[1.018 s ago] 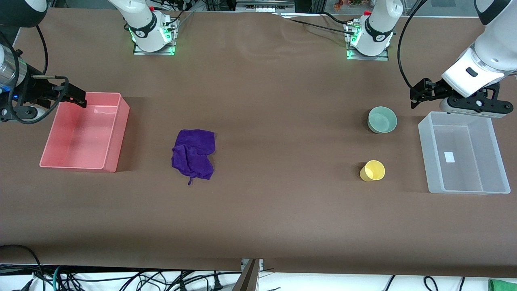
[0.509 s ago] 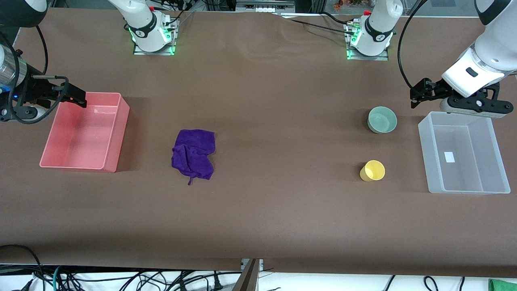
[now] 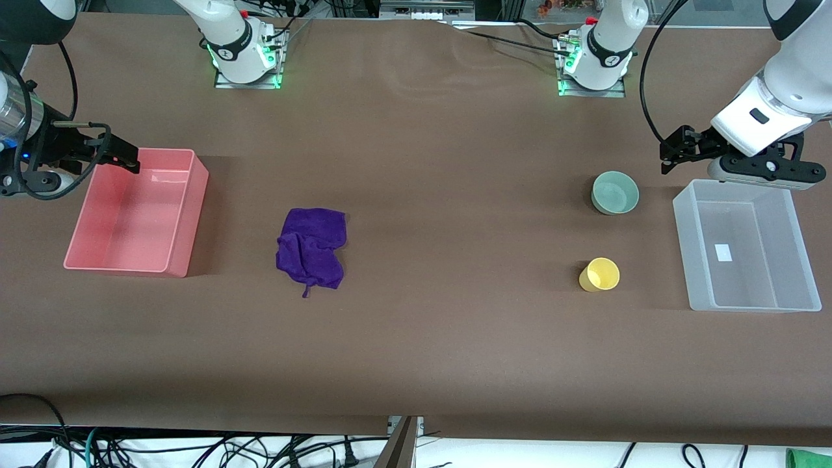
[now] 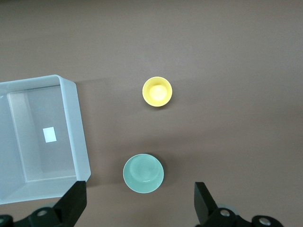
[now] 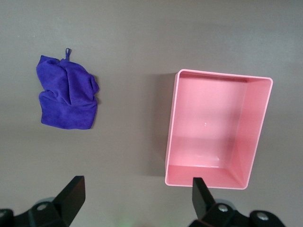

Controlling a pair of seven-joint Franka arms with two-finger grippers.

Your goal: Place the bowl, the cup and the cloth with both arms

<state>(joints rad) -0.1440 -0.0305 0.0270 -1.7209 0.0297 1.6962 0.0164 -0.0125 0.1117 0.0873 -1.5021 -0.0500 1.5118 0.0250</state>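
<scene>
Nothing is placed yet, we judge: the pale sage-green round bowl, the yellow plastic cup at its six o'clock and the fuzzy purple cloth all lie on the brown worktop. The left pincer, over the clear plastic bin's twelve o'clock rim, and the right pincer, over the pink plastic bin's eleven o'clock corner, both gape wide and empty.

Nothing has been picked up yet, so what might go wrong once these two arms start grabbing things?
The small yellow plastic cup is light and narrow, so the open left hand might tip it. The pale green round bowl sits close to the clear plastic bin, so a careless approach may bump the bin. The open right hand could pinch only a fold of the crumpled purple cloth, letting it slip.
</scene>
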